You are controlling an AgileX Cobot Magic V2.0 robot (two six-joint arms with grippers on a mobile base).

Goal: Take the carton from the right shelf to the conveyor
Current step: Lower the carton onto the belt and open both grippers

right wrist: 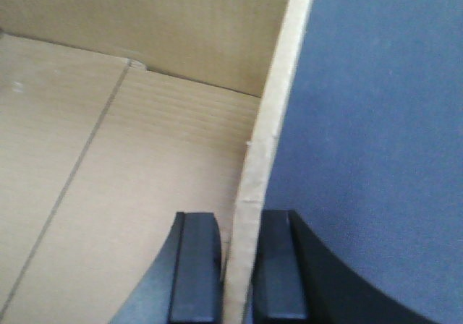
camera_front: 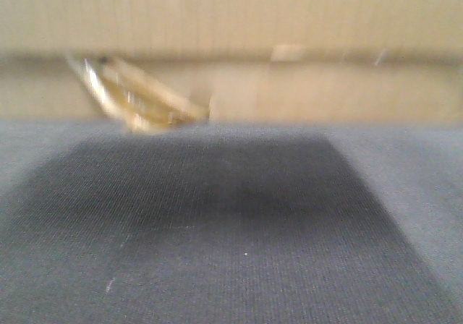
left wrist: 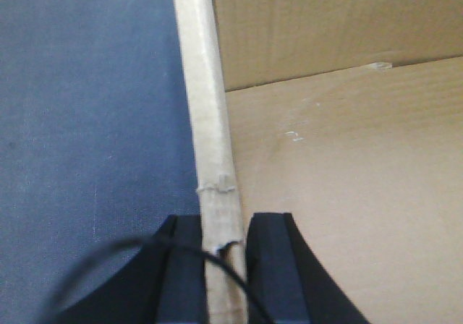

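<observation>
**Carton gripped by both side walls over the belt**

In the left wrist view, the left fingers [left wrist: 269, 266] are closed onto a side wall of the carton [left wrist: 340, 194]. One black pad sits outside the wall and one inside, with the raw cardboard edge running up between them. A thin black cable [left wrist: 108, 255] loops across the outer pad. Inside the wall lie the box's floor and far wall. Outside it is the dark blue-grey conveyor [left wrist: 87, 121].

The right wrist view mirrors this. The right fingers [right wrist: 194, 266] clamp the opposite wall, with the box floor to the left and the belt to the right. All the cardboard in view is plain brown corrugated board.

The front view is blurred. The woven belt is nearest, with a dark shadow across it. Beyond it a wad of yellowish tape [camera_front: 141, 100] hangs at the carton's bottom seam, left of centre. The brown box face fills the top. Whether the box touches the belt cannot be told.
</observation>
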